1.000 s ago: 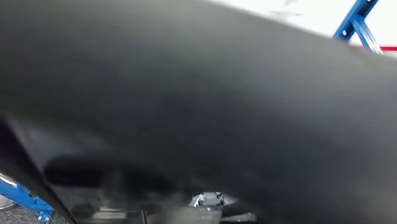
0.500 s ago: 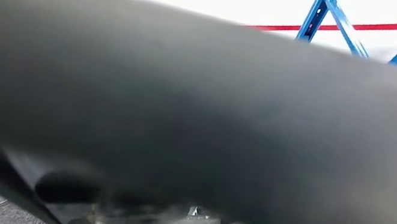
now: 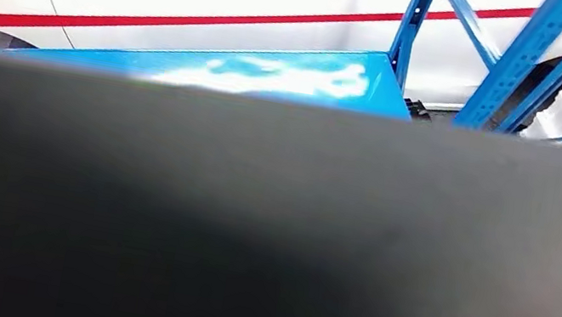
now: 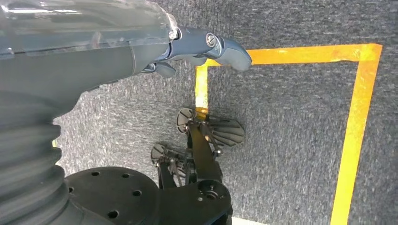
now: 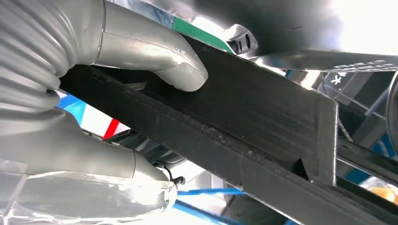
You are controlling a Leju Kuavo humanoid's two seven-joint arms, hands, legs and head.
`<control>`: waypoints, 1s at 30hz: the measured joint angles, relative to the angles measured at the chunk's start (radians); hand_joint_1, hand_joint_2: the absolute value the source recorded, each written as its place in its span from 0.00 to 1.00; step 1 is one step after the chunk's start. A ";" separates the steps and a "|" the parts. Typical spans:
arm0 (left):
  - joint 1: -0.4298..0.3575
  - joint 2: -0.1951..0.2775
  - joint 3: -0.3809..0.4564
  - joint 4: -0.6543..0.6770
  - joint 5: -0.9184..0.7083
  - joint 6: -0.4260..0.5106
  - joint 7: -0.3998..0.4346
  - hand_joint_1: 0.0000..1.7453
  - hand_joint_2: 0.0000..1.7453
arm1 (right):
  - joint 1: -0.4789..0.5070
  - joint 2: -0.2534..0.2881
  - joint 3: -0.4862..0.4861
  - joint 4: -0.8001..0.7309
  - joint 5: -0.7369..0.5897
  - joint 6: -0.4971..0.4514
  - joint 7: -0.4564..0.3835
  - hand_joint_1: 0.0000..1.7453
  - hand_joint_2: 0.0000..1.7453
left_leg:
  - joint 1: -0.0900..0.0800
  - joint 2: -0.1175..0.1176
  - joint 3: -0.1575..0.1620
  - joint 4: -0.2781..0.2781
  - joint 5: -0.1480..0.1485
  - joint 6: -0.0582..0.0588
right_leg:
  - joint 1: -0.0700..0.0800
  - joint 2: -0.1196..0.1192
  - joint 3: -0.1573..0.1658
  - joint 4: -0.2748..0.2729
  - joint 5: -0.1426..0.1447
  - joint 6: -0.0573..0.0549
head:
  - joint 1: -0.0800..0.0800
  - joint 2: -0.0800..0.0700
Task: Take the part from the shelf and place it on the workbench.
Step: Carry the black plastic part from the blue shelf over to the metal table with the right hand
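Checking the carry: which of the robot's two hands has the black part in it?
The right hand: its thumb presses on the black part. The left hand hangs over grey carpet holding nothing.

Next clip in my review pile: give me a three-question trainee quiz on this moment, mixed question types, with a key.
1. True or false: the right hand grips the black part.
2. Multiple choice: what lies under the left hand in the left wrist view? A) a white tray B) grey carpet with yellow tape C) a wooden bench
3. Fill in: in the head view, beyond the black part, stands a ____ metal shelf.

Key: 1 true, its thumb presses on the part's face. 2 B, grey carpet with yellow tape. 3 blue.
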 joint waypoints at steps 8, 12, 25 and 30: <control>0.004 -0.001 0.000 0.000 -0.009 -0.007 -0.002 0.00 1.00 | 0.025 -0.002 0.000 -0.015 0.002 0.001 0.000 0.93 1.00 | 0.012 -0.015 -0.076 0.271 -0.196 -0.031 | 0.012 -0.003 -0.090 -0.005 0.080 -0.051 | -0.009 0.000; 0.001 0.000 0.000 0.000 -0.016 -0.006 -0.002 0.00 1.00 | 0.034 -0.002 0.000 -0.023 0.004 0.001 0.000 0.93 1.00 | 0.007 -0.018 0.065 0.147 -0.115 -0.015 | 0.018 0.000 -0.147 0.008 0.117 -0.045 | -0.009 0.000; -0.003 0.003 0.000 0.000 -0.030 -0.007 -0.002 0.00 1.00 | 0.078 -0.002 -0.015 -0.047 0.009 -0.002 0.001 0.93 1.00 | -0.001 -0.004 0.070 -0.036 -0.044 0.028 | -0.002 0.001 -0.205 0.283 -0.012 0.011 | -0.007 0.000; -0.002 0.005 0.000 0.000 -0.037 0.001 0.030 0.00 1.00 | 0.081 -0.001 -0.017 -0.055 0.015 -0.002 0.002 0.93 1.00 | -0.002 -0.003 0.012 0.001 -0.020 0.005 | 0.000 0.002 -0.017 0.018 0.003 -0.002 | -0.007 0.000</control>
